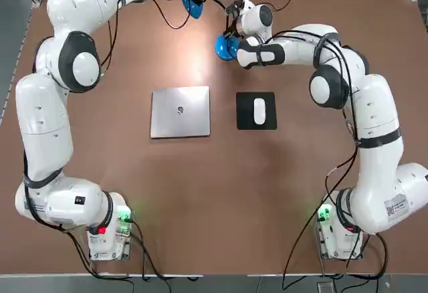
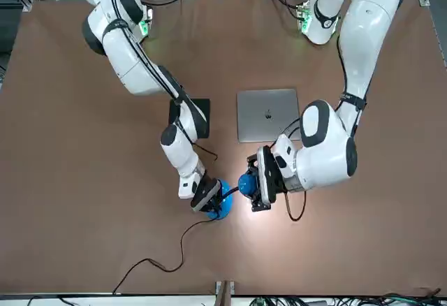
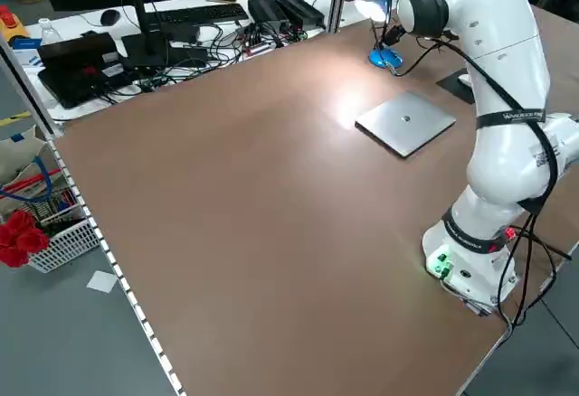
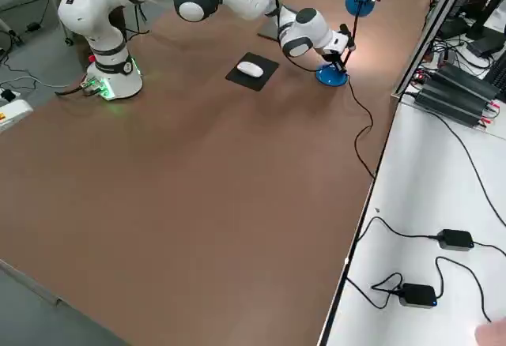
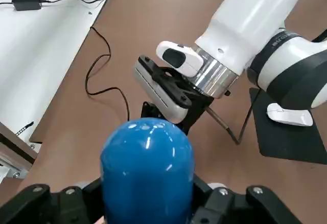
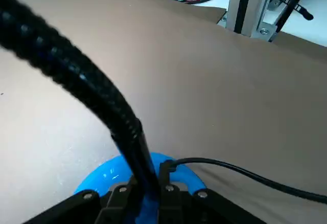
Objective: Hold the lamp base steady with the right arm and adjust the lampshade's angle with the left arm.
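The lamp base point(image 1: 223, 47) is a round blue disc at the far middle of the table. My right gripper point(image 1: 233, 37) bears down on it, shut around the foot of the black neck point(image 6: 76, 75) where it meets the lamp base point(image 6: 104, 175). The neck curves up to the blue lampshade point(image 1: 193, 3), which glows white inside point(image 3: 371, 3). My left gripper point(image 2: 257, 181) is shut on the lampshade point(image 5: 147, 157), one finger on each side of its dome. In the left wrist view the right gripper point(image 5: 168, 93) stands just beyond the shade.
A closed silver laptop point(image 1: 180, 111) lies mid-table, beside a white mouse point(image 1: 259, 110) on a black pad point(image 1: 256, 126). The lamp's black cord point(image 2: 167, 260) trails over the far table edge. A desk with cables and adapters point(image 4: 443, 239) adjoins that edge.
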{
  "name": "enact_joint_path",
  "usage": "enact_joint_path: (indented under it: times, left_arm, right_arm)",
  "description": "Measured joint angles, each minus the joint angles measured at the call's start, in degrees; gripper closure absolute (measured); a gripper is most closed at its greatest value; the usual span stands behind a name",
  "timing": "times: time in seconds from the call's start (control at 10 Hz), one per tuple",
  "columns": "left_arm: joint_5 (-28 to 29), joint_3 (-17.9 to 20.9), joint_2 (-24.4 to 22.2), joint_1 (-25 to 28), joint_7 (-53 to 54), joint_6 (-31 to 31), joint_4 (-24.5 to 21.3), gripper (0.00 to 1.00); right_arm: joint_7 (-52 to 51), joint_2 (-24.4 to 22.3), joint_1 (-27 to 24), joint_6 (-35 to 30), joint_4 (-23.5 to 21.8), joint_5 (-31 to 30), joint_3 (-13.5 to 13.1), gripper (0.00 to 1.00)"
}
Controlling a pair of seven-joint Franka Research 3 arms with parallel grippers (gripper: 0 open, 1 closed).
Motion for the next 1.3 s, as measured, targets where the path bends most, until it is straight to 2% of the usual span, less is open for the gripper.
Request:
enact_joint_path:
  times: [0.7, 1.3]
  left_arm:
    - [-0.35, 0.0, 0.03, 0.08, -2.57, 0.0, 0.0, 0.53]
    - [-0.72, -0.02, 0.08, 0.28, -11.4, -0.13, 0.0, 0.53]
  right_arm:
    - [0.0, 0.0, 0.03, 0.05, 0.0, 0.0, -0.02, 0.85]
    - [-0.01, 0.0, 0.1, 0.13, 0.01, -0.04, -0.08, 0.85]
